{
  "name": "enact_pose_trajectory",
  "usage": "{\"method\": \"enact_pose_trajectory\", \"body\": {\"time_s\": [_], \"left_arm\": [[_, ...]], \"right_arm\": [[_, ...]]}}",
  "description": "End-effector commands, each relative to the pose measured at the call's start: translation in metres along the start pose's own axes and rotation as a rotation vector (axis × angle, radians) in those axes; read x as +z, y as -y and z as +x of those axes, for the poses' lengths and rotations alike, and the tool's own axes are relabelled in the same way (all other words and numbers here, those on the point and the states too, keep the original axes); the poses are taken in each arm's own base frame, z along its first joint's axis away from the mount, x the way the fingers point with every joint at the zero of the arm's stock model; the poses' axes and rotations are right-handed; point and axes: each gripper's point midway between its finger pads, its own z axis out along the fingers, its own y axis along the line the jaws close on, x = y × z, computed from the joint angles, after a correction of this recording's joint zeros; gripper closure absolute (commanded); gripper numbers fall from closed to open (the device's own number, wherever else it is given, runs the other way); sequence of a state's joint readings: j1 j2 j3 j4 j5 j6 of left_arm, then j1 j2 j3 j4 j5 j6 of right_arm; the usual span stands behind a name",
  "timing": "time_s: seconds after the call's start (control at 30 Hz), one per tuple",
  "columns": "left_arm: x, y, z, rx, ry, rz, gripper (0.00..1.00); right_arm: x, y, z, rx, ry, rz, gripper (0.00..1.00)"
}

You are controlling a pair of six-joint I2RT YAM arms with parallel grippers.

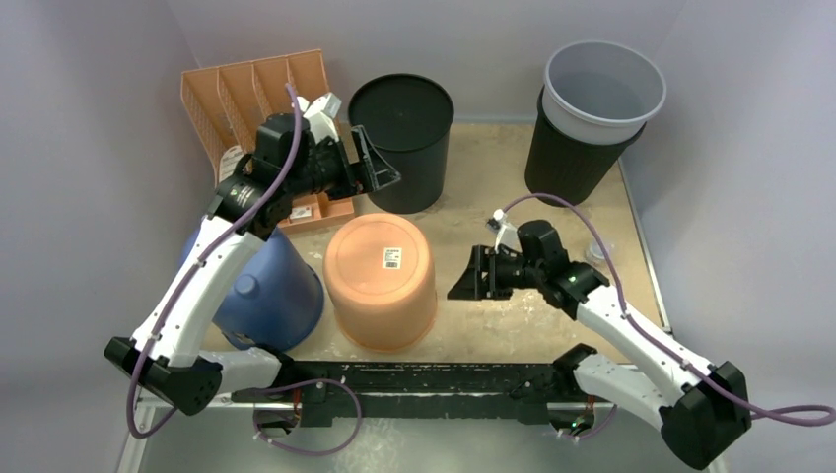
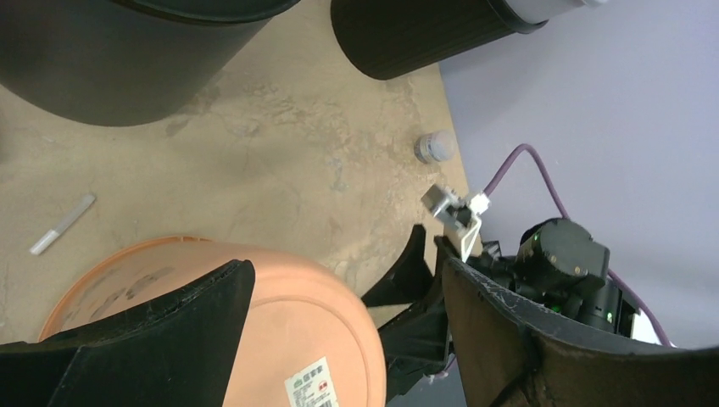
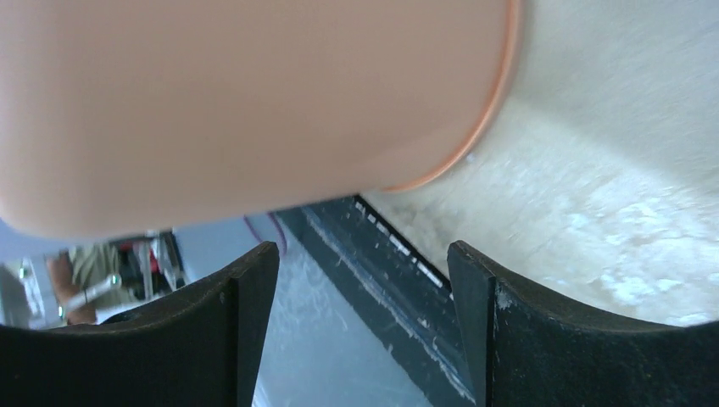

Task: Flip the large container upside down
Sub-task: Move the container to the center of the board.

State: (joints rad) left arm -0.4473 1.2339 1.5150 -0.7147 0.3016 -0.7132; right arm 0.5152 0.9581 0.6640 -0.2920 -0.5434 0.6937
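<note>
The large orange container point(image 1: 380, 281) stands base-up, rim on the counter point(image 1: 483, 172), just ahead of the right jaws, which gape empty, and below the left jaws, also wide and empty. Both should likely back straight off without brushing its wall.

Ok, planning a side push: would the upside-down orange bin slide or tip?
Probably slides rather than tips: the orange bin sits flat on its wide rim. Likely light, being smooth plastic, so perhaps slippery to pinch.
</note>
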Motion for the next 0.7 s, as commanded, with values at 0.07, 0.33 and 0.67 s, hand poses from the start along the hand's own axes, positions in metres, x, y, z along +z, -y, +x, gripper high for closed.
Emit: {"method": "enact_pose_trajectory", "body": {"time_s": [0.07, 0.33, 0.67], "left_arm": [[0.005, 0.02, -0.031, 0.044, 0.114, 0.05, 0.18], [-0.01, 0.024, -0.047, 0.092, 0.16, 0.01, 0.18], [-0.022, 0.025, -0.058, 0.153, 0.174, -0.039, 0.18]], "right_arm": [[0.018, -0.04, 0.022, -0.145, -0.097, -0.127, 0.23], [0.082, -0.083, -0.033, -0.172, 0.007, -0.191, 0.21], [0.105, -0.101, -0.075, -0.191, 0.064, -0.175, 0.2]]}}
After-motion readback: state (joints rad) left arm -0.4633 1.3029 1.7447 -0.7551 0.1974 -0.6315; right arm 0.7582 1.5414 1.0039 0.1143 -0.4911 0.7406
